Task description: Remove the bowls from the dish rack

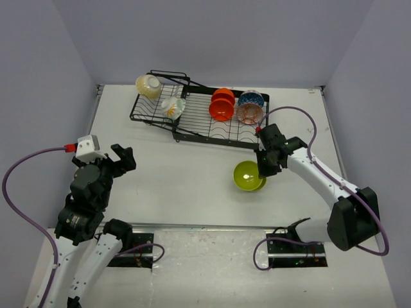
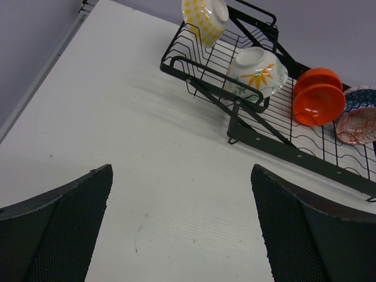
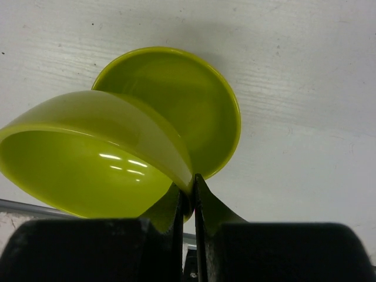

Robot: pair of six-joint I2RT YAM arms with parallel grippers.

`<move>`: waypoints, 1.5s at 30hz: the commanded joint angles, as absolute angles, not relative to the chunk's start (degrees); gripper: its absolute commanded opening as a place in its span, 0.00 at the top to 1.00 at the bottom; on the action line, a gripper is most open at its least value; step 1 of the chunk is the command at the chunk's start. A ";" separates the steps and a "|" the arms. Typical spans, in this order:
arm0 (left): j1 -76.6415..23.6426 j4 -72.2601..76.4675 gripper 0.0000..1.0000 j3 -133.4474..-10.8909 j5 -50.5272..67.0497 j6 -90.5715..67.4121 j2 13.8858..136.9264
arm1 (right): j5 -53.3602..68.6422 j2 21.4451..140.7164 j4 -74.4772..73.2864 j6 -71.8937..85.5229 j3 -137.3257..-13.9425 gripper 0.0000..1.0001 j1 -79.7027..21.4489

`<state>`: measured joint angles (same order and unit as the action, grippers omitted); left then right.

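The black wire dish rack (image 1: 192, 122) stands at the back of the table. It holds a cream yellow-patterned bowl (image 1: 148, 86), a white floral bowl (image 1: 173, 106), two orange-red bowls (image 1: 222, 106), a blue patterned bowl (image 1: 250, 98) and a pinkish patterned bowl (image 1: 249, 113). My right gripper (image 1: 265, 168) is shut on the rim of a lime green bowl (image 3: 94, 158) and holds it tilted just above a second lime green bowl (image 3: 188, 100) on the table in front of the rack. My left gripper (image 1: 122, 158) is open and empty, left of the rack; in its wrist view (image 2: 181, 170) only bare table lies between the fingers.
The rack (image 2: 258, 126) shows in the left wrist view with the floral bowl (image 2: 255, 73) and the orange-red bowls (image 2: 318, 101). Purple cables loop beside both arms. A metal strip (image 1: 205, 226) runs along the table's near edge.
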<state>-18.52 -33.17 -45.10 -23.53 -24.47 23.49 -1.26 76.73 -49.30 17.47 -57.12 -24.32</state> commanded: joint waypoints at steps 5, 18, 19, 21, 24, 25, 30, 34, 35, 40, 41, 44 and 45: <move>-18.90 -31.46 0.00 -44.82 -24.00 -24.17 23.20 | 0.61 76.11 -50.27 17.32 -58.45 1.00 -21.19; -18.90 -31.20 0.00 -44.74 -23.29 -24.08 23.73 | 2.64 80.77 -49.84 15.82 -57.66 0.91 -18.81; -18.90 -31.20 0.00 -44.74 -23.29 -24.08 23.73 | 2.29 81.55 -49.66 15.82 -57.66 0.89 -18.90; -18.90 -31.29 0.00 -44.74 -23.38 -24.08 23.64 | 1.50 82.26 -49.40 16.17 -57.66 0.83 -18.90; -18.90 -31.29 0.00 -44.74 -23.38 -24.08 23.64 | 0.18 82.62 -49.48 16.70 -57.74 0.58 -18.90; -18.90 -31.29 0.00 -44.74 -23.38 -24.08 23.73 | 0.18 82.44 -49.57 16.87 -57.83 0.55 -18.90; -18.90 -31.20 0.00 -44.74 -23.29 -24.08 23.99 | -2.28 79.46 -50.97 17.05 -59.15 0.30 -18.90; -18.81 -31.29 0.00 -44.74 -23.47 -24.08 23.91 | -5.36 76.56 -52.82 17.58 -60.64 0.22 -18.90; -18.90 -31.20 0.00 -44.74 -23.55 -24.08 23.99 | -5.97 74.99 -53.17 18.01 -60.91 0.19 -18.90; -18.90 -31.64 0.00 -45.52 -22.77 -24.00 25.57 | -11.42 67.52 -50.47 19.25 -61.79 0.01 -18.90; -18.90 -31.55 0.00 -45.88 -22.24 -23.56 25.92 | -11.86 63.76 -49.06 19.34 -61.44 0.01 -18.90; -18.90 -31.73 0.00 -48.32 -16.98 -24.25 28.82 | -10.38 56.98 -42.56 19.77 -58.37 0.01 -18.90; -18.90 -31.64 0.00 -48.95 -14.70 -26.69 31.00 | -9.24 51.99 -40.80 19.95 -56.01 0.01 -18.98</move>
<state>-18.52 -33.26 -45.58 -20.73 -24.69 27.35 -8.49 59.75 -47.11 18.44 -58.48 -19.05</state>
